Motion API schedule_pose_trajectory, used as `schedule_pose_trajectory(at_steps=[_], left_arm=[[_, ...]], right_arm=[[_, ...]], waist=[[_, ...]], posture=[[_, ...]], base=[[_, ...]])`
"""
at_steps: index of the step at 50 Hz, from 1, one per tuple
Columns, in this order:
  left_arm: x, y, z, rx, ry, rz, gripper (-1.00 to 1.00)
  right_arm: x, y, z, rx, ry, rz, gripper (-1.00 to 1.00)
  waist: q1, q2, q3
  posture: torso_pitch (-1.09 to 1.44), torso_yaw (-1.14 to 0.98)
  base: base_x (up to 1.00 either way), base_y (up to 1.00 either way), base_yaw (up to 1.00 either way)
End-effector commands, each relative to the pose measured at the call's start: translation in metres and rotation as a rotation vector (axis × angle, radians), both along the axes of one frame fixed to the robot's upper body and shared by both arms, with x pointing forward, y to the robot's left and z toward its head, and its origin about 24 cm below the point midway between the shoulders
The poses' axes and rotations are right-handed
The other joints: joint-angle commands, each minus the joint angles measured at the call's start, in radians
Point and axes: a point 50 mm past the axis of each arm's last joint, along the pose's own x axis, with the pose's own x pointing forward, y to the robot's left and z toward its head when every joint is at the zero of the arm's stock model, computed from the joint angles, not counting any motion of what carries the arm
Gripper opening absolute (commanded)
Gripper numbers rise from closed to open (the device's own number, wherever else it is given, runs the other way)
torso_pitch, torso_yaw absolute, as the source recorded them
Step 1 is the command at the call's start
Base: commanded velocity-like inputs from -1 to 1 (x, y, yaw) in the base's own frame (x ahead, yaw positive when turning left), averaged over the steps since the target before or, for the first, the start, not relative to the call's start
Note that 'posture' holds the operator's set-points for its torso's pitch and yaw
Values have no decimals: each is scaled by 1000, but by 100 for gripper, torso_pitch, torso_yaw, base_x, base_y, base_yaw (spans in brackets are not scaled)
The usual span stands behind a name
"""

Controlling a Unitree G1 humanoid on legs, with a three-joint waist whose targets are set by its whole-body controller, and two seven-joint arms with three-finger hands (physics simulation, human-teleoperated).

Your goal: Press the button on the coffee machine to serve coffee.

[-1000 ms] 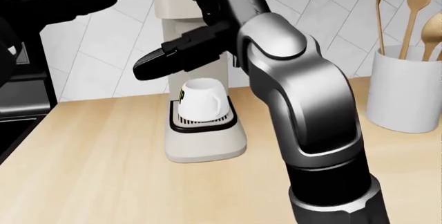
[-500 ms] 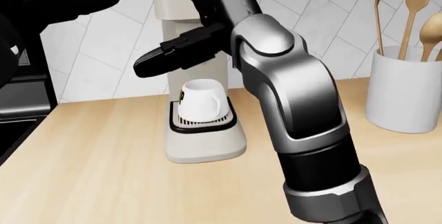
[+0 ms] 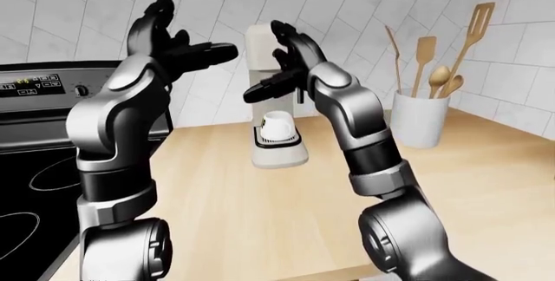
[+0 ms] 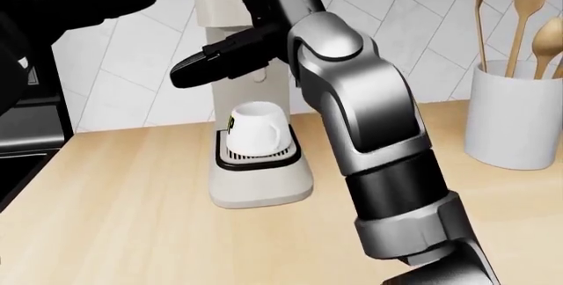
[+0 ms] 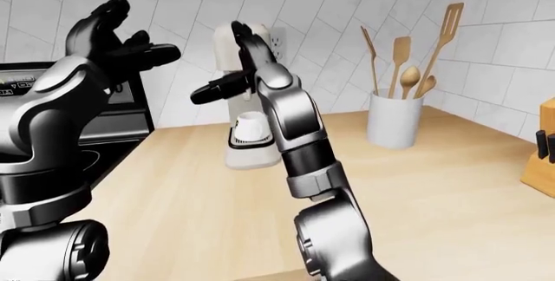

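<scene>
A cream coffee machine (image 3: 260, 43) stands on the wooden counter (image 3: 295, 196) against the tiled wall. A white cup (image 3: 278, 125) sits on its drip tray (image 4: 259, 156). My right hand (image 3: 282, 56) is open and raised at the machine's upper body, one black finger (image 4: 216, 64) stretching left across its face. The hand covers the upper part of the machine, so the button does not show. My left hand (image 3: 169, 37) is open and raised, left of the machine and apart from it.
A white holder (image 3: 421, 118) with wooden utensils stands to the right of the machine. A black stove (image 3: 34, 157) lies at the left edge of the counter. A knife block (image 5: 542, 157) shows at the far right in the right-eye view.
My right forearm has swung up and to the left, and the hand has moved slightly up along the machine. The left hand has barely moved. The cup stays put.
</scene>
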Motion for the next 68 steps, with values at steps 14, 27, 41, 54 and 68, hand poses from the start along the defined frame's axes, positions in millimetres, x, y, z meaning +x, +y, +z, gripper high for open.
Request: schedule_pose_trajectory(at_steps=[14,27,41,54,68], left_arm=[[-3,-5,17,-2,-80,-12,100],[-2,-4,15,-4,-78,-11,100],[-3,-5,16,-4,-78,-14,100],[-2,-5,13,-4,-76,-14,100],[-1,-5,12,-6,-74,-14,100]], right_arm=[[8,0,18,34,-88,-3,100],[16,4,18,33,-85,-3,100],[22,7,14,32,-76,1,100],[28,7,10,37,-66,-6,100],[30,9,8,32,-59,-5,100]], waist=[[-1,5,-6],[-3,7,-8],[-3,9,-8],[-2,12,-10],[-1,14,-11]], posture=[[-76,0],[-76,0],[-76,0],[-76,0],[-76,0]], base=[[0,0,0],[0,0,0],[0,0,0],[0,0,0],[0,0,0]])
